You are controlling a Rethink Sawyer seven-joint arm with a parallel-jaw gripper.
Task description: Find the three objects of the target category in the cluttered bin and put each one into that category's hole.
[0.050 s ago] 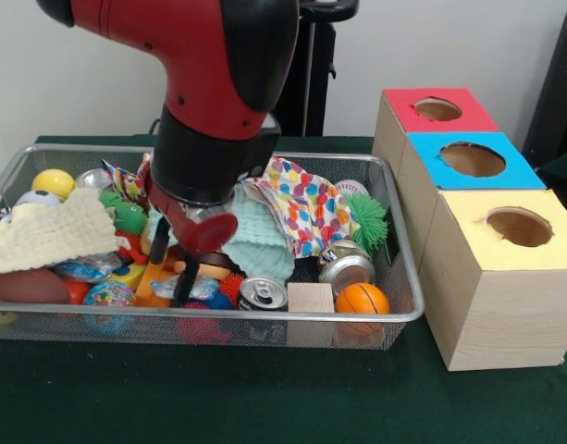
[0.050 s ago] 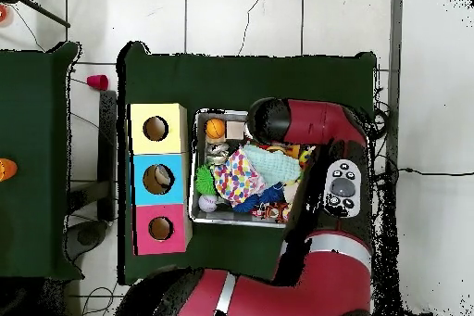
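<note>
- From the front we see the gripper [image 1: 172,268] down among the toys in the bin [image 1: 394,310] — jaws apart.
- Overhead, the arm [image 2: 310,127] hides it.

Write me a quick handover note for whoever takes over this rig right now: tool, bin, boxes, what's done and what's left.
Tool: down inside the wire bin, among the toys on its left half; jaws open, nothing visibly gripped.
Bin: full of clutter: cans, orange ball, wooden block, cloths, spiky green ball.
Boxes beside the bin: red, blue, yellow.
Done: overhead view shows something inside the blue box's hole; red and yellow holes look empty.
Left: finding and dropping the remaining target objects.
</note>
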